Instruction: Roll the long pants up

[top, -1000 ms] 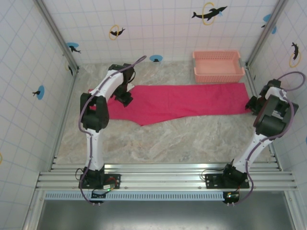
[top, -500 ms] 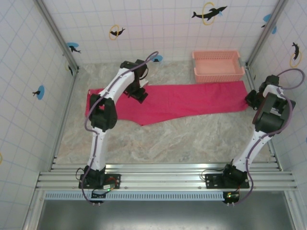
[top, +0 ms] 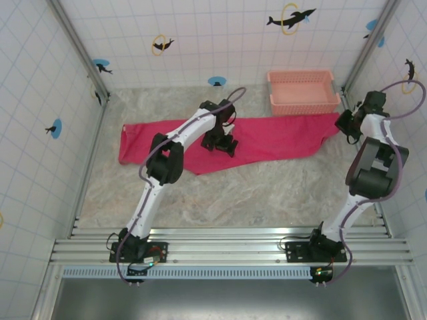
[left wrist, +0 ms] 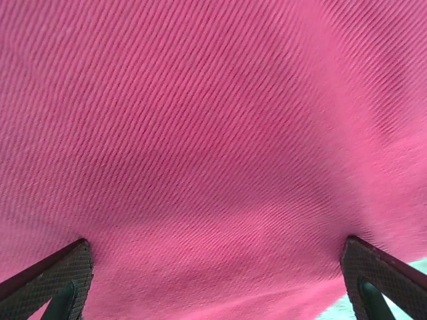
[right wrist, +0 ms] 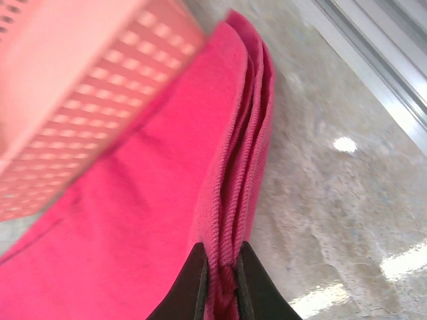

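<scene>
Across the far half of a marble-patterned worktop (top: 253,193), enclosed by white tiled walls (top: 220,40) with dolphin stickers (top: 287,19), the long pants (top: 280,137) lie spread flat as a wide band of bright magenta-red cloth. They run from near the left wall to the far right, where their end lies just beside the near side of a pale salmon-pink basket (top: 303,107). The near edge of the cloth dips to a point left of the middle.

From its base at the near edge, the left arm (top: 167,160) reaches out over the middle of the pants. The right arm (top: 373,167) bends up along the right wall to the right end of the cloth.

The left gripper (top: 220,143) sits over the cloth. In its wrist view its two dark fingers (left wrist: 53,280) stand spread wide apart, released, with ribbed pink cloth (left wrist: 213,133) beneath them. Whether they touch it cannot be told.

The right gripper (top: 348,127) is clenched on the right end of the pants. Close up, its black fingertips (right wrist: 219,280) pinch the edge of several stacked layers of cloth (right wrist: 133,233), with the basket (right wrist: 87,87) to the left and bare worktop (right wrist: 333,200) to the right.
</scene>
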You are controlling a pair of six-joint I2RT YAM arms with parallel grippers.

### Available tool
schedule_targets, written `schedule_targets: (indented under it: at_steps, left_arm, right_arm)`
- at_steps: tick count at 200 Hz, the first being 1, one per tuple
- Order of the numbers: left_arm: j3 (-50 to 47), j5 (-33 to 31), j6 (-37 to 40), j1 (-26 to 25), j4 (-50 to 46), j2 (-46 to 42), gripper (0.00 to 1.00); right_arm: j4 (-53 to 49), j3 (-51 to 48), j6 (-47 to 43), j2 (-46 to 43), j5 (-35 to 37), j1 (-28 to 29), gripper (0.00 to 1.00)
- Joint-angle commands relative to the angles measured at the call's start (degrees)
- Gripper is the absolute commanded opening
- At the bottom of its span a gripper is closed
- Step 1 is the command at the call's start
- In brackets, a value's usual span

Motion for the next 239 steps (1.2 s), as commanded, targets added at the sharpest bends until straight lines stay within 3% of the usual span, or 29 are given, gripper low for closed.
schedule_targets:
  at_steps: [1, 31, 72, 109, 138, 178, 196, 239]
  left_arm:
    - [1.35, 5.11, -6.34, -1.92, 0.92, 3.47, 0.97]
    - [1.52, 8.92, -9.61, -5.6, 3.08, 3.71, 0.97]
    - [1.98, 16.87, -19.82, -12.56, 10.2, 5.68, 0.97]
    - [7.84, 23.8, -26.22, -13.75, 15.37, 6.83, 0.97]
    - [7.24, 20.01, -23.42, -6.25, 12.88, -2.73, 0.97]
    - [-1.29, 9.47, -11.89, 11.78, 1.37, -21.37, 0.97]
    - [-9.45, 3.76, -6.97, 17.72, -2.22, -29.13, 0.97]
    - [-38.11, 0.16, -3.18, 27.21, 3.15, -47.43, 0.97]
  right_arm:
    - [-1.72, 2.52, -2.12, -3.3, -3.21, -1.15, 0.0]
    - [-2.39, 4.12, -3.57, -5.35, -6.55, -3.68, 0.0]
    - [-3.98, 9.34, -4.44, -6.44, -11.96, -6.46, 0.0]
    - [-6.81, 14.04, -5.65, -8.08, -14.67, -3.12, 0.0]
    - [-7.27, 14.65, -5.03, -11.84, -14.91, 3.78, 0.0]
    - [-9.52, 14.56, -4.82, -15.86, -15.53, 17.68, 0.0]
    - [-9.84, 12.52, -4.61, -18.38, -14.9, 24.2, 0.0]
    - [-8.28, 7.6, -2.52, -22.74, -13.85, 37.75, 0.0]
